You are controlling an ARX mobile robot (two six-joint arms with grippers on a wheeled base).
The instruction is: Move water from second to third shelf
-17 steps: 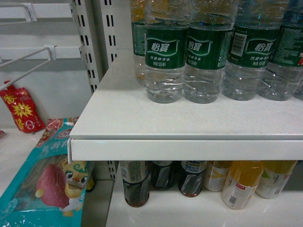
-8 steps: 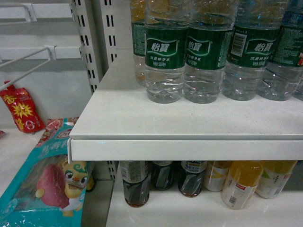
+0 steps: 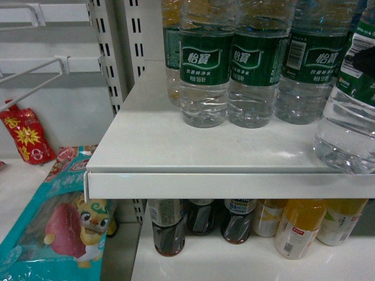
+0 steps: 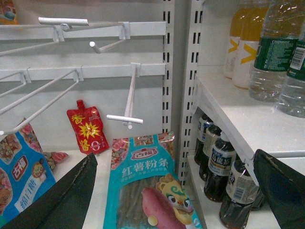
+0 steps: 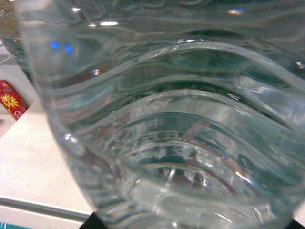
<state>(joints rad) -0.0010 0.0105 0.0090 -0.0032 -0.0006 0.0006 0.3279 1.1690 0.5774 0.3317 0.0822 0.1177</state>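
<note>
A row of water bottles (image 3: 203, 70) with dark green labels stands on the white shelf (image 3: 176, 146). One more water bottle (image 3: 350, 120) is tilted at the far right, nearer to me, its base over the shelf's front lip. This bottle (image 5: 162, 119) fills the right wrist view, and only the dark tips of both right fingers show under it. The dark shape on its label in the head view appears to be part of the right gripper. My left gripper (image 4: 171, 195) is open and holds nothing, off to the left of the shelf unit.
The shelf below holds dark tea bottles (image 3: 170, 228) and orange drinks (image 3: 299, 228). Left of the upright are a teal noodle packet (image 3: 53, 228), a red sachet (image 3: 20, 137) and white peg hooks (image 4: 128, 95). Yellow drink bottles (image 4: 245, 52) stand behind the water.
A water bottle has come forward at the right of the head view, tilted and much closer than the row. The other bottles have stayed in place.
</note>
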